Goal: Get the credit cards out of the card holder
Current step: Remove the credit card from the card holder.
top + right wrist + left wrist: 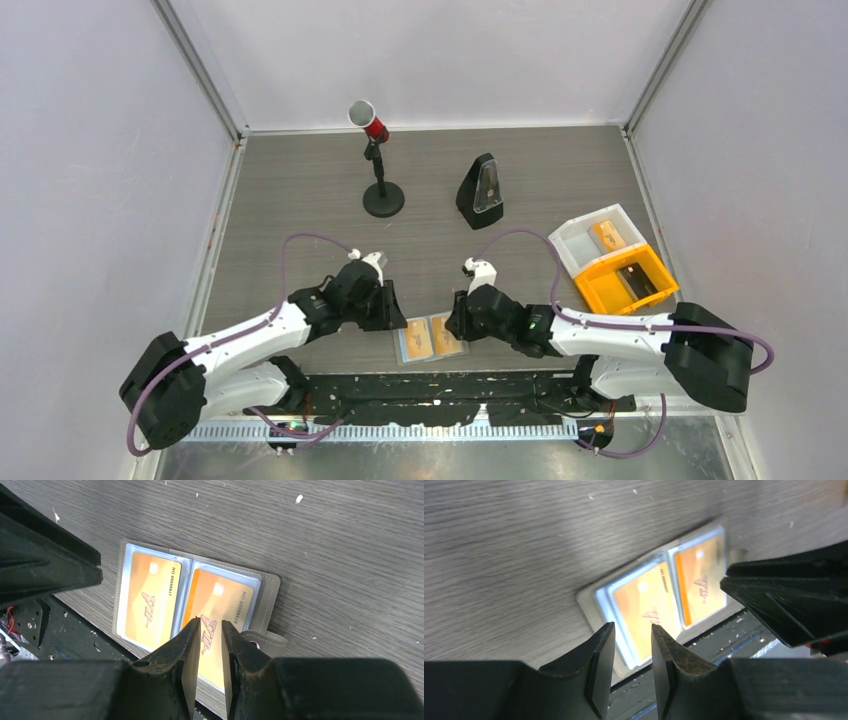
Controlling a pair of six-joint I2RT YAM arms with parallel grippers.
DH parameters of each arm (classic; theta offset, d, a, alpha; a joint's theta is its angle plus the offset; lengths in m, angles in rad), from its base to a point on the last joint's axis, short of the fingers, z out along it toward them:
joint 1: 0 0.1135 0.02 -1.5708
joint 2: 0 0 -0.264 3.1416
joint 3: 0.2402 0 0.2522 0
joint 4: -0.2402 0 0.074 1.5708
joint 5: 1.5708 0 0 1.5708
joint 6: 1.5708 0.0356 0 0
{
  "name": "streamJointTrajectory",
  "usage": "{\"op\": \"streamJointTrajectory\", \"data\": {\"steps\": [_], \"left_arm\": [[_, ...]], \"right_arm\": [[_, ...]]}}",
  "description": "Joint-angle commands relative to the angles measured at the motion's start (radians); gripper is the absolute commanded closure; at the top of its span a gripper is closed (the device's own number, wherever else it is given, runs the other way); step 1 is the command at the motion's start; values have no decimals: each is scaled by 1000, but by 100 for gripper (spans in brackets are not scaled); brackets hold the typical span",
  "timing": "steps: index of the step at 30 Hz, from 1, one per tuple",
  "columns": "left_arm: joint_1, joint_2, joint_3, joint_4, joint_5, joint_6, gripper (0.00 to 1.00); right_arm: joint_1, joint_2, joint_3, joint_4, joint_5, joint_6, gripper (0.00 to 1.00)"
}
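Left gripper (631, 627) and right gripper (211, 622), slightly parted and empty, hover over the grey folding card holder (272, 587); next, pinch an orange plastic card (150, 597) edge.

Print on the two orange cards in the card holder (270, 595)
Red slanted "VIP" across each face; along one long edge, "NO" and a digit string, read in the right wrist view as 8888847 on the left-hand card (149, 600) and seemingly 8888828 on the right-hand card (216, 605), last digits small and unsure.
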Motion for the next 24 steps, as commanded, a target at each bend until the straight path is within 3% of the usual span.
{"op": "streamJointTrajectory", "data": {"steps": [1, 12, 24], "left_arm": [[-51, -23, 30, 64, 37, -37, 65], [-127, 148, 6, 350, 74, -124, 60], [-128, 238, -14, 467, 53, -119, 60]], "right_arm": [[-12, -37, -10, 3, 39, 13, 71], [-17, 2, -60, 57, 6, 30, 72], [-17, -21, -93, 51, 12, 47, 75]]}}
